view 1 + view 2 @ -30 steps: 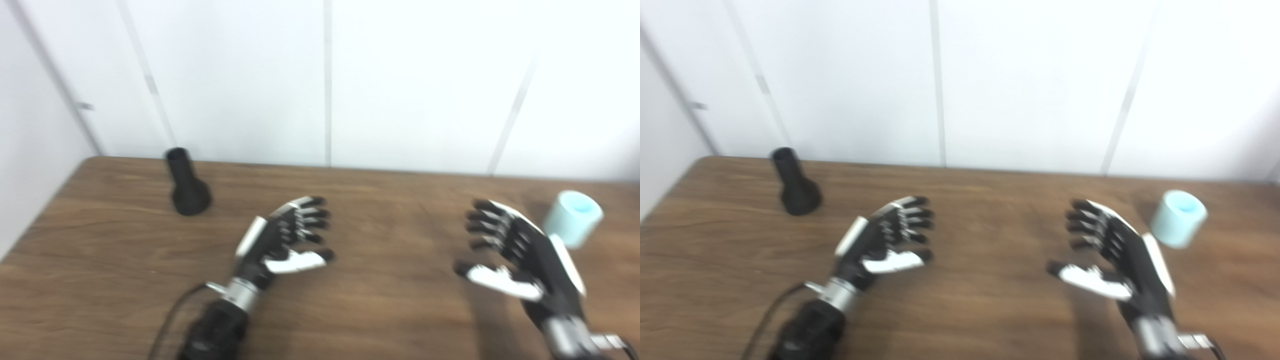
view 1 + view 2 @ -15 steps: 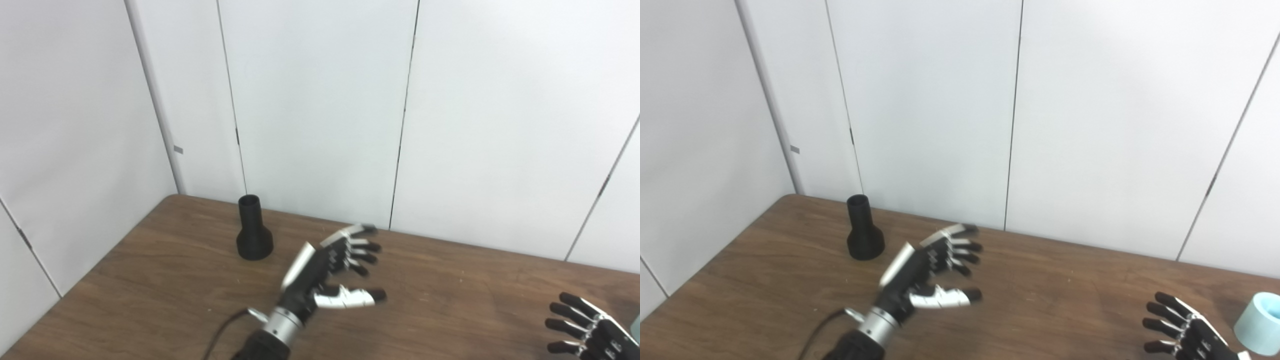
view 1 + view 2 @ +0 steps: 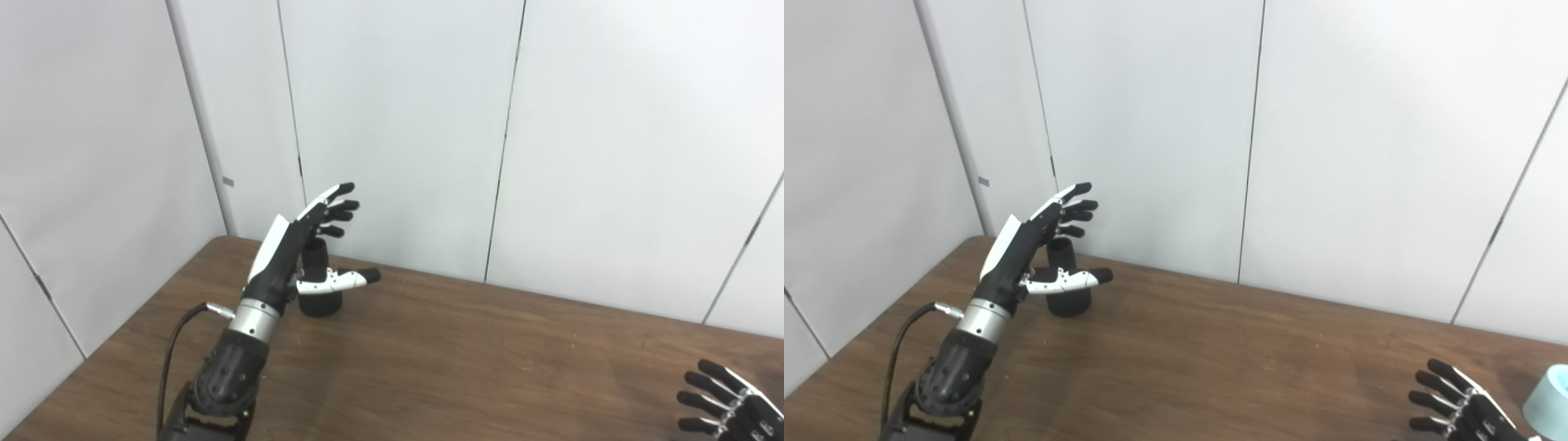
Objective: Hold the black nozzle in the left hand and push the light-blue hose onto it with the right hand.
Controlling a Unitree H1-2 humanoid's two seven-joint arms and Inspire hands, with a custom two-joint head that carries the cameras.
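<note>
The black nozzle (image 3: pixel 1064 288) stands upright on the desk (image 3: pixel 1213 355) near its far left corner, close to the wall: a narrow open-topped neck above a wider flared base, partly hidden behind the left hand. The light-blue hose (image 3: pixel 1548 401) is a short, wide, pale tube piece at the desk's right edge, cut off by the frame, its open end tilted upward.

Nozzle (image 3: pixel 1067 294) upright on table (image 3: pixel 1213 355), far-left corner, near wall (image 3: pixel 1151 122). Left hand (image 3: pixel 1029 254) raised in front of nozzle, partly covering it; contact unclear. Right hand (image 3: pixel 1458 410) at bottom-right edge, w/ hose (image 3: pixel 1546 401) just to its right, well apart from nozzle.
</note>
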